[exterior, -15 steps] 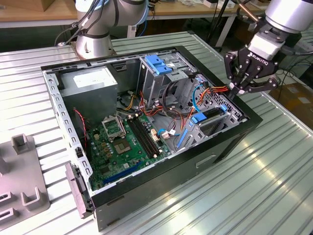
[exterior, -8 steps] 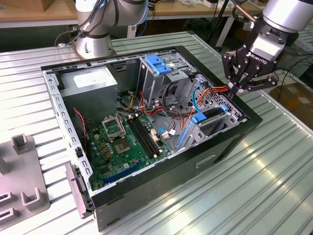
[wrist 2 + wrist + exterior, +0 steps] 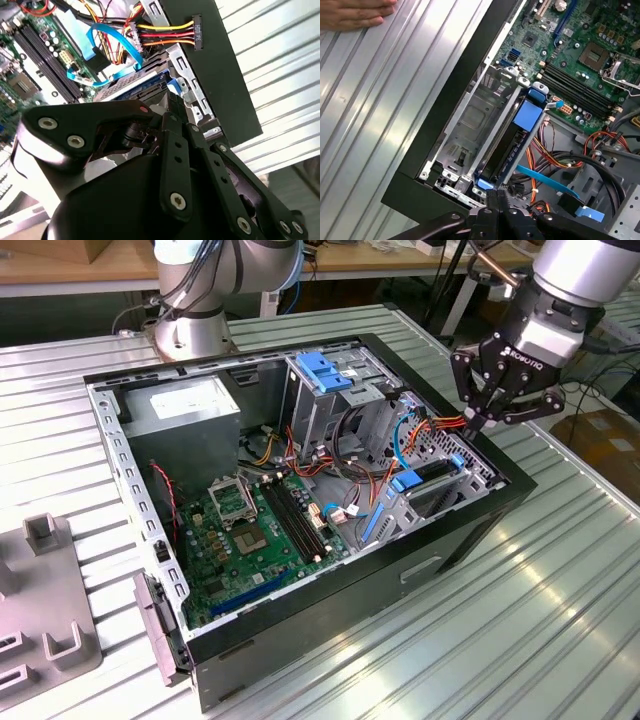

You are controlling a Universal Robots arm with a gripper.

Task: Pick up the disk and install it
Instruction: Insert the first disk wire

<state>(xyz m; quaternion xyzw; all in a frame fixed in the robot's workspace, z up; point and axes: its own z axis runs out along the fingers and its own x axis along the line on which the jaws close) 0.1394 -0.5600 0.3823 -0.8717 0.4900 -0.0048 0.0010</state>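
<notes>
My fingers [image 3: 496, 202] are pinched together on nothing, poised just above the disk [image 3: 512, 150], which stands on edge in its bay [image 3: 470, 120] at three o'clock of the case [image 3: 350, 610] in the exterior view. I judge this is the install step, and seating wants a square push.

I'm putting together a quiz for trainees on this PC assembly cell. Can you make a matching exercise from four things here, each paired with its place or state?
Things:
1. disk
2. gripper
3. motherboard
4. hand

Descriptions:
A. green, lying flat in the case
B. resting on the ribbed table, outside the case
C. shut and empty, over the case's rim
D. sitting in the case with a blue tab at its end

Pairs: 1-D, 2-C, 3-A, 4-B
</notes>
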